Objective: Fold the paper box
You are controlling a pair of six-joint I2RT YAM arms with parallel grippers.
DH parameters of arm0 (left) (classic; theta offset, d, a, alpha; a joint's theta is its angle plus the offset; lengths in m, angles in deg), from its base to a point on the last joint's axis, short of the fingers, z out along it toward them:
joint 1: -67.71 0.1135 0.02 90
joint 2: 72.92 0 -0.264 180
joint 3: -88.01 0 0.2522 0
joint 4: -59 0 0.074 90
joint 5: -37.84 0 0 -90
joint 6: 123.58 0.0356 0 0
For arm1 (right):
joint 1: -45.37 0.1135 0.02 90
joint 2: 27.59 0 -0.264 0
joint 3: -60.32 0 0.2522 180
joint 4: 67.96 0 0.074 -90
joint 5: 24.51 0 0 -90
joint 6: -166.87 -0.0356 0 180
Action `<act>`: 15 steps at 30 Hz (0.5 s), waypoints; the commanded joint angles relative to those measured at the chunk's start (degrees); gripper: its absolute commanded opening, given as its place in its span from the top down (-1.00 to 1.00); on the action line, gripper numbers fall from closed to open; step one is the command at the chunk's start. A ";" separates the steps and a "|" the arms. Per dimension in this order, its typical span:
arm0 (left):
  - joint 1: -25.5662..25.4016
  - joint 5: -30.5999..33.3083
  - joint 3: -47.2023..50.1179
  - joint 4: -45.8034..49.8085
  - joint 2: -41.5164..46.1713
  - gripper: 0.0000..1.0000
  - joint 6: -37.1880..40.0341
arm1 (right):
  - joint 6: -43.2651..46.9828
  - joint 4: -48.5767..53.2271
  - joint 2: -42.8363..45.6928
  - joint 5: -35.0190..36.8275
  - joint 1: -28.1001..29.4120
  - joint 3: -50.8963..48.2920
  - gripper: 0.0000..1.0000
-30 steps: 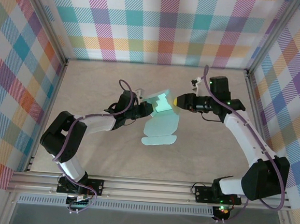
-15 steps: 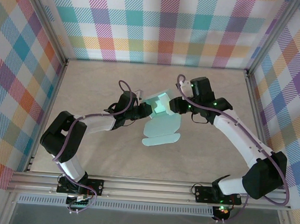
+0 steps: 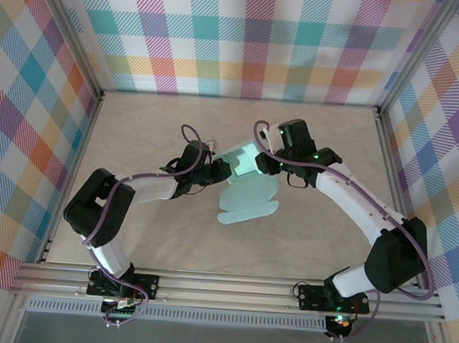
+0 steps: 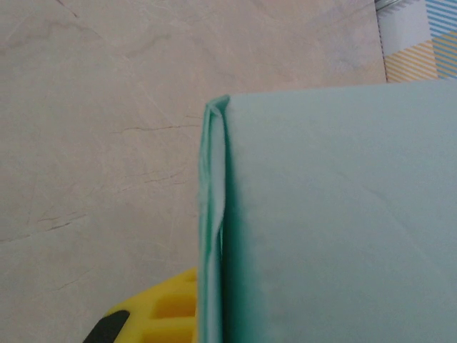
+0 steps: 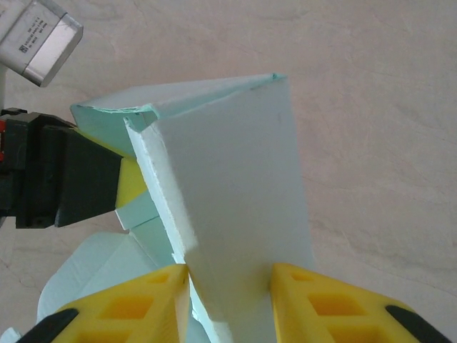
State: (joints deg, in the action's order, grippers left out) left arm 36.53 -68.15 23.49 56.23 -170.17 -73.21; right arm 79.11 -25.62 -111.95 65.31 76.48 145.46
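The pale mint paper box point(image 3: 247, 198) is half folded in the middle of the table, its lower flaps flat and one panel point(image 3: 241, 158) raised. My left gripper point(image 3: 223, 169) is shut on the raised part from the left. In the left wrist view the card point(image 4: 335, 214) covers the right side, beside one yellow finger point(image 4: 153, 314). My right gripper point(image 3: 263, 163) meets the panel from the right. In the right wrist view the panel point(image 5: 228, 179) stands beyond both yellow fingers point(image 5: 143, 300), which are open. The left gripper's black and yellow tip point(image 5: 118, 182) holds the far edge.
The beige table point(image 3: 161, 238) is walled by checked panels point(image 3: 248, 38) and aluminium posts point(image 3: 68, 48). A cable point(image 3: 189, 132) loops over the left wrist. The left wrist's white camera block point(image 5: 39, 39) is close to the panel's top corner.
The right arm has come down and turned beside the box, and its fingers now sit close to the raised panel. The left arm and lower flaps have stayed put.
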 commanded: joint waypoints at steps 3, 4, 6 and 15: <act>0.33 -2.46 -1.90 -3.21 0.24 1.00 -0.49 | 2.51 0.17 -1.83 3.05 0.31 1.47 0.34; 0.33 -2.70 -2.03 -3.33 0.14 1.00 -0.47 | 2.87 0.35 -2.06 3.59 0.43 1.49 0.34; 0.33 -2.95 -2.20 -3.36 -0.12 1.00 -0.59 | 2.95 0.73 -2.63 5.35 0.94 1.82 0.35; 0.34 -3.84 -2.42 -4.12 -0.47 1.00 -1.30 | 7.49 1.67 -6.60 16.57 4.81 3.80 0.43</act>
State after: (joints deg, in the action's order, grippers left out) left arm 36.75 -68.02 23.42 56.31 -171.17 -74.31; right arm 84.40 -25.49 -116.54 76.61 80.09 147.80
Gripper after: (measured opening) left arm 0.084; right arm 0.291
